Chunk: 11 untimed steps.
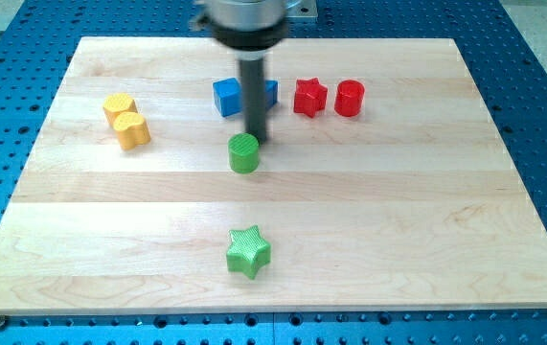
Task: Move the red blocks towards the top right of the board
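A red star block (309,97) and a red cylinder block (349,98) sit side by side, just apart, in the upper middle of the wooden board (426,211). My tip (258,143) rests on the board to the left of and below the red star, right beside the upper right of a green cylinder block (244,152). The rod stands in front of two blue blocks: one (227,97) to its left and one (270,92) partly hidden behind it.
Two yellow blocks (118,108) (133,129) sit touching at the view's left. A green star block (248,251) lies near the view's bottom centre. A blue perforated table (541,115) surrounds the board.
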Available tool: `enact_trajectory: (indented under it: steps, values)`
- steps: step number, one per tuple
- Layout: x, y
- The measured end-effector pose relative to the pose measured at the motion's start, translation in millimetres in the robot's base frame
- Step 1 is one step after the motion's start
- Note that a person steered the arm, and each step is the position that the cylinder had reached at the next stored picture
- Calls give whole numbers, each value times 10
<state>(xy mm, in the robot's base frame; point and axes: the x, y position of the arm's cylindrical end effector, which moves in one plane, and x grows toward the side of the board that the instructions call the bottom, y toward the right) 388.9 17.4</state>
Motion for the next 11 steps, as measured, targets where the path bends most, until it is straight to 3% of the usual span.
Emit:
enact_trajectory:
  steps: [1, 3, 5, 6, 7, 8, 9, 10, 11]
  values:
    - [-300, 737]
    - [-973, 1122]
    - [-210, 1008]
    - [-214, 330]
    - [-275, 88]
    - [-655, 240]
    - [-995, 756]
    - [-1058, 1156]
    - [-888, 956]
